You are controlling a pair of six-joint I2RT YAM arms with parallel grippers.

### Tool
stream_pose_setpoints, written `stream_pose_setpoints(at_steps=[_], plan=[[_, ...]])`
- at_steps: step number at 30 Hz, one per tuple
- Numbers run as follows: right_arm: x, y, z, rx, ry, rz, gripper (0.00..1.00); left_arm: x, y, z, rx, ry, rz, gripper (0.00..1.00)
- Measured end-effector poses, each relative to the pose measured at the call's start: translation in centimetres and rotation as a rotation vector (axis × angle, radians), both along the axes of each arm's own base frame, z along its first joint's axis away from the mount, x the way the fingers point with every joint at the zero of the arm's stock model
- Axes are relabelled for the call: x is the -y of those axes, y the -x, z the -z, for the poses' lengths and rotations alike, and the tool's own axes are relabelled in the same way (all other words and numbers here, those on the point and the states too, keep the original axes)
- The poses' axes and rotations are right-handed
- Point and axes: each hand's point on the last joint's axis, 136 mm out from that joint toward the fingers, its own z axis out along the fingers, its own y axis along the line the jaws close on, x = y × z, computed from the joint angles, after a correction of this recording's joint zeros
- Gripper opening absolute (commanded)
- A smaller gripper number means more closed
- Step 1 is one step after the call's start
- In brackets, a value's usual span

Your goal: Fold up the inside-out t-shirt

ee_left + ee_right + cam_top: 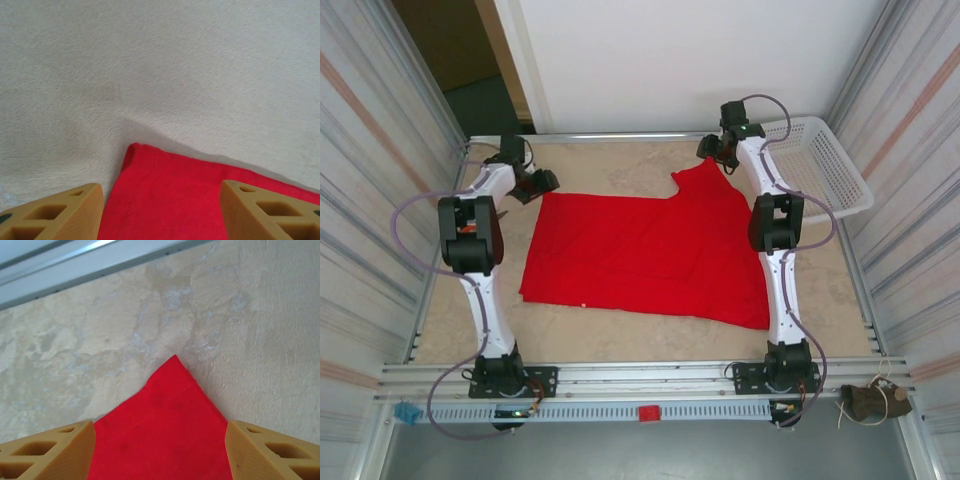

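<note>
The inside-out t-shirt, bright red, lies spread flat across the middle of the table, with one sleeve sticking out toward the far right. My left gripper hovers open over its far left corner. In the left wrist view that hemmed corner of the t-shirt lies on the table between the two tan fingers, untouched by the left gripper. My right gripper is open just beyond the sleeve tip. In the right wrist view the pointed tip of the t-shirt rests flat below the wide-apart right gripper.
A white mesh basket stands at the far right corner. A metal rail borders the table's far edge, and corrugated walls close in both sides. A brown object sits beyond the front rail at the right.
</note>
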Motion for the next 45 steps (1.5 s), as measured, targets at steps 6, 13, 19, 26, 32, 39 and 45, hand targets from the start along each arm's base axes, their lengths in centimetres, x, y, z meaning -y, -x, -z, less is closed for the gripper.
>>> stream_pose_setpoints(at_steps=[6, 13, 19, 26, 32, 39, 45], plan=[[0.8, -0.1, 3.7, -0.057, -0.046, 0.014, 0.66, 0.2, 0.0, 0.4, -0.010, 0.009, 0.005, 0.63], [0.0, -0.6, 3.8, -0.043, -0.085, 0.001, 0.46, 0.4, -0.4, 0.7, -0.010, 0.022, 0.011, 0.63], [-0.9, -0.7, 4.0, -0.047, -0.133, -0.009, 0.17, 0.4, -1.2, 1.7, -0.017, 0.023, 0.012, 0.62], [-1.6, -0.4, 4.2, -0.060, -0.177, -0.024, 0.00, 0.9, -1.8, 1.9, -0.018, 0.047, 0.022, 0.03], [-1.9, -0.2, 3.2, -0.058, -0.201, -0.035, 0.00, 1.0, -2.2, 1.4, -0.010, 0.061, 0.026, 0.00], [-1.2, 1.7, -5.2, 0.017, -0.222, -0.033, 0.00, 0.3, -1.9, -1.5, 0.032, 0.061, 0.013, 0.00], [-0.7, 5.2, -13.4, 0.131, -0.246, -0.050, 0.00, -0.6, 0.0, -5.4, 0.084, 0.064, -0.012, 0.00]])
